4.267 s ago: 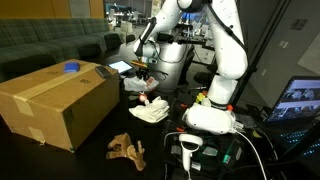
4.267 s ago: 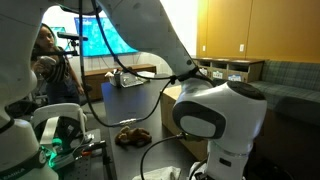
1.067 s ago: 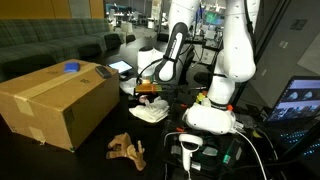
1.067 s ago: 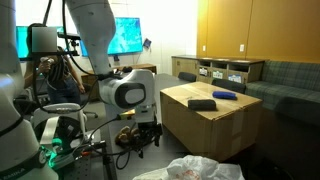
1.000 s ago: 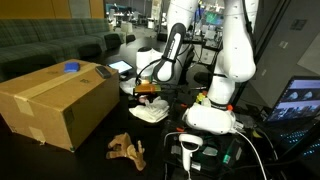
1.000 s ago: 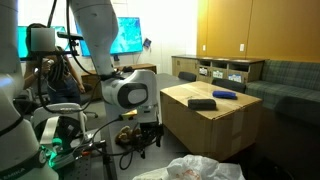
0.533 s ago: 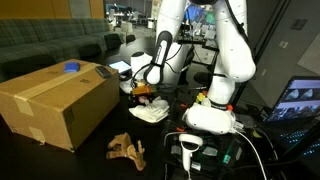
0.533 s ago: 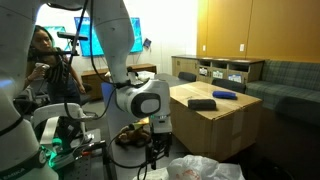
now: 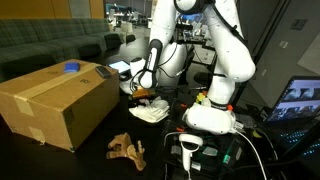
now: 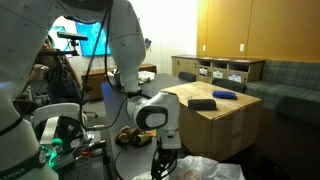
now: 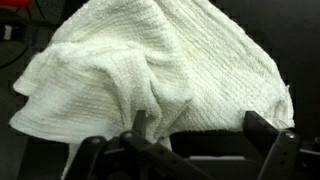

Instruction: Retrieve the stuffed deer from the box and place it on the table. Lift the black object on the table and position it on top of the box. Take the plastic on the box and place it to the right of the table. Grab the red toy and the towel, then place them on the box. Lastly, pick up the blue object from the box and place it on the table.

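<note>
Gripper [image 11: 185,150] low over the towel [image 11: 150,70], jaws spread wide with nothing between them, dark fingers [image 11: 278,150] at either side of the wrist view's lower edge. Fills most of that view: crumpled white ribbed cloth just beyond the fingertips, contact impossible to tell. Sits, in an exterior view, on the table [image 9: 95,160] close to the robot's base, with the red toy [image 9: 147,96] just beside it, partly hidden by the wrist. Farther out, stuffed deer [image 9: 127,150] flat on the dark top, apart from the towel. Alongside, box [image 9: 55,105] with blue object [image 9: 70,68] on its top and black object [image 10: 202,103] near it there.
</note>
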Controlling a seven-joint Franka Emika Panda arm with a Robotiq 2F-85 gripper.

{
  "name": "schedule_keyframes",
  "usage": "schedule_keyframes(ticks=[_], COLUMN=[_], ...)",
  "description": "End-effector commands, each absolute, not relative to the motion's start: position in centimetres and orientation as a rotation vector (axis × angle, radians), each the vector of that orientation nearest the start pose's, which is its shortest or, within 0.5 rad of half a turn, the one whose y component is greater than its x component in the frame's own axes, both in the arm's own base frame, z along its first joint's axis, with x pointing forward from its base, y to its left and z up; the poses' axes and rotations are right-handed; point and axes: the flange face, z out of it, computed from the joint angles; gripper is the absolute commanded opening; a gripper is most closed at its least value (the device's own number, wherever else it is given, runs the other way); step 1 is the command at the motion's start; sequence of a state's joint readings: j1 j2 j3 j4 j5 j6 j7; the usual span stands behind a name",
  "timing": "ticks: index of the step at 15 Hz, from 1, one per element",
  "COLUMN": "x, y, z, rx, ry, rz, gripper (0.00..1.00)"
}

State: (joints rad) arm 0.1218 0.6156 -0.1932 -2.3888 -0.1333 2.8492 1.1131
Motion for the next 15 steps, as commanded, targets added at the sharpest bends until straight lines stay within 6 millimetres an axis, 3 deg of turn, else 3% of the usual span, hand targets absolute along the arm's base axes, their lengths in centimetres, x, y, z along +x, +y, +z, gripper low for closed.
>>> schedule_keyframes(ticks=[1,15], x=[47.0,48.8], y=[-6.1,-12.8], z=[5.3,4.0], rx=[-2.905,-2.805], ry=[1.671,1.850], rz=[0.090,0.011], gripper=[1.00,1.00])
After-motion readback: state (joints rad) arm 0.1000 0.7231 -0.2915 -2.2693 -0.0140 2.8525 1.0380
